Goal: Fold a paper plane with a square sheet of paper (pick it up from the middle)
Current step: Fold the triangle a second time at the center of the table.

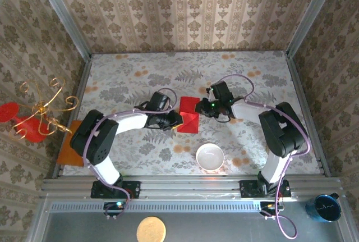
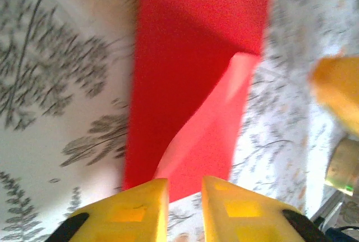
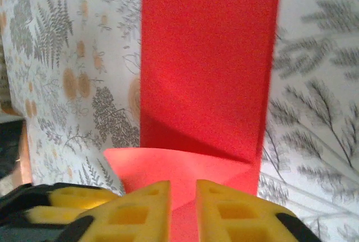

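Square sheet of paper (image 1: 189, 116), part-folded, lies mid table (image 1: 252, 85), long axis running far-to-near, with left gripper (image 1: 178, 120) at its left edge and right gripper (image 1: 201, 107) equally near at its right, both with jaws narrowly parted, probably gripping nothing.

The square sheet of paper (image 1: 189, 115) is plain red; the table (image 1: 129, 82) grey-and-orange floral.
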`<action>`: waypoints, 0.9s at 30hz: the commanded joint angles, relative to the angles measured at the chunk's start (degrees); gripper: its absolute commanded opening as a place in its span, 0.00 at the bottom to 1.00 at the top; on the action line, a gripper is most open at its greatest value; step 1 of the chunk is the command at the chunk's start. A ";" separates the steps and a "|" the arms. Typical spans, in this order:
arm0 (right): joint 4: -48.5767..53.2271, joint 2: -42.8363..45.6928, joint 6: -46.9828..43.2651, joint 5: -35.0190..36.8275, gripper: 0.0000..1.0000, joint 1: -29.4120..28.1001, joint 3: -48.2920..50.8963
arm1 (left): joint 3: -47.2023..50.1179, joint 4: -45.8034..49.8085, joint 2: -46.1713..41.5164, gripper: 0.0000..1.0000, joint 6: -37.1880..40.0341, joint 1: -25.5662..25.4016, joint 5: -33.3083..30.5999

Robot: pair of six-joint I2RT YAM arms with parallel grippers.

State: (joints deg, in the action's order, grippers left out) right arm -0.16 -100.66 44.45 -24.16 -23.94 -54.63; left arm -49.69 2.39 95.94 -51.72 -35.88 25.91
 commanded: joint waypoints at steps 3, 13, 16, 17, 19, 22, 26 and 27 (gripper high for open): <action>-3.08 1.00 8.40 -0.31 0.34 -0.23 2.05 | -3.37 -0.67 0.36 0.25 2.29 1.40 -1.15; -6.87 -1.73 14.15 -1.85 0.39 -0.31 3.22 | -7.09 -3.30 6.91 0.25 1.45 1.69 -0.53; -6.74 -2.06 14.36 -1.77 0.39 -0.51 3.22 | -6.59 -3.59 8.19 0.25 0.79 2.08 -1.01; -6.63 -2.21 14.42 -1.69 0.39 -0.49 3.21 | -6.28 -3.97 8.50 0.24 0.46 2.19 -1.02; -6.61 -2.56 14.73 -1.74 0.39 -0.74 3.13 | -5.48 -4.71 9.06 0.25 -0.42 2.47 -1.38; -7.11 -3.39 15.21 -1.96 0.39 -1.23 3.13 | -4.72 -5.18 9.91 0.24 -1.16 2.72 -1.76; -7.84 -4.49 15.74 -2.12 0.39 -1.85 3.08 | -4.06 -6.19 10.97 0.24 -2.10 2.86 -1.09; -7.88 -4.67 15.75 -2.18 0.38 -1.90 2.96 | -3.93 -6.67 11.15 0.24 -2.30 3.00 -0.48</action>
State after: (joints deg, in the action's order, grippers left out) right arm -6.74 -104.07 59.00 -25.26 -25.41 -52.10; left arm -54.63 -2.98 106.13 -52.73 -33.26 25.10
